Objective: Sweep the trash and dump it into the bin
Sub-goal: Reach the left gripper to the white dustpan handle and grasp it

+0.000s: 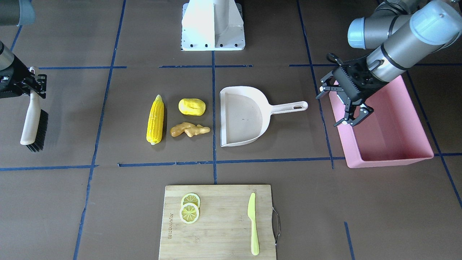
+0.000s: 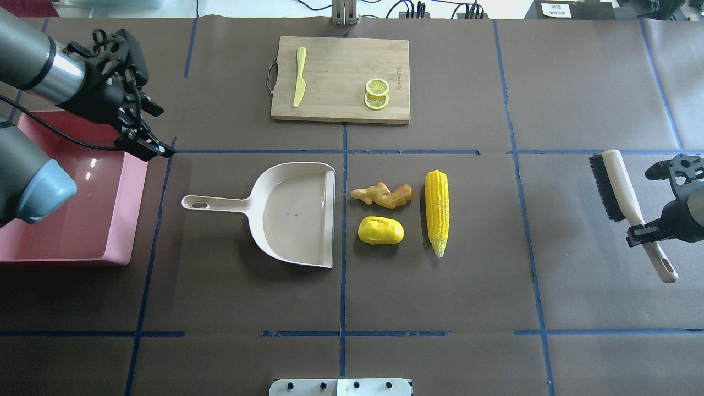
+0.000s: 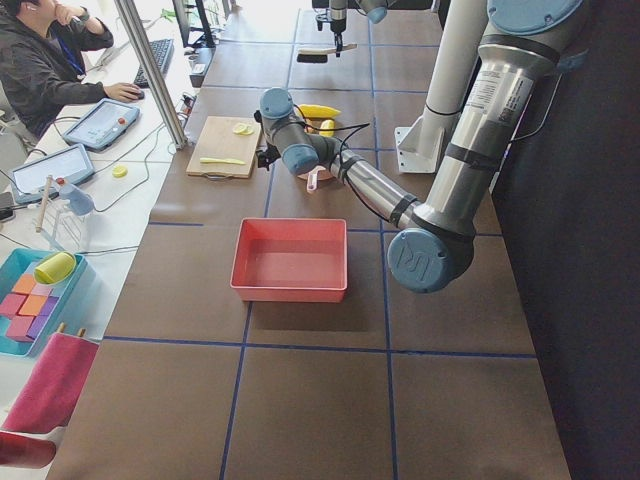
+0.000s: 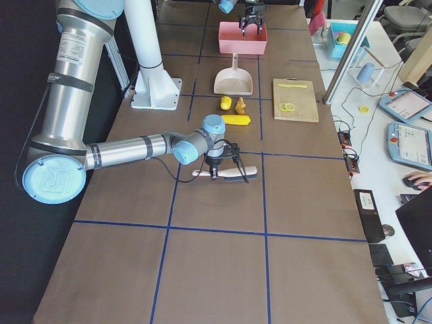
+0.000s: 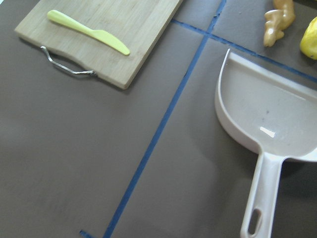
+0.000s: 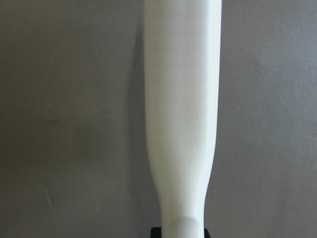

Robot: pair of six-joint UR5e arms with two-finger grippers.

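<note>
- Three toy foods make up the trash, lying close together just off the open lip of the beige plastic dustpan (image 2: 291,220). Nearest the robot is the rounded yellow potato-like lump (image 2: 380,230), the knobbly tan-orange ginger root (image 2: 383,195) lies beyond it, and the yellow corn cob (image 2: 437,212) lies alongside on the outer side.
- Off to the robot's right, the right gripper (image 2: 642,234) is clamped on the handle of the white black-bristled brush (image 2: 619,187), well apart from the trash.
- I reckon the brush should come in behind the corn cob, bristles low, and push all three in one stroke towards the pan's mouth.
- Jaws spread wide and empty, the left gripper (image 2: 147,127) hangs near the far corner of the large pink plastic bin (image 2: 135,209).
- It looks bound for the pan's handle, which it should grip firmly so the sweep cannot shove the pan away.
- Farthest off, the wooden cutting board (image 2: 335,60) carries two lemon slices (image 2: 377,93) and a yellow-green plastic knife (image 2: 300,82), best left alone.
- Hard to judge: whether the bristles touch the table.
- Right wrist view shows only the white handle, not the finger pads.
- Overhead, the left arm covers part of the bin.
</note>
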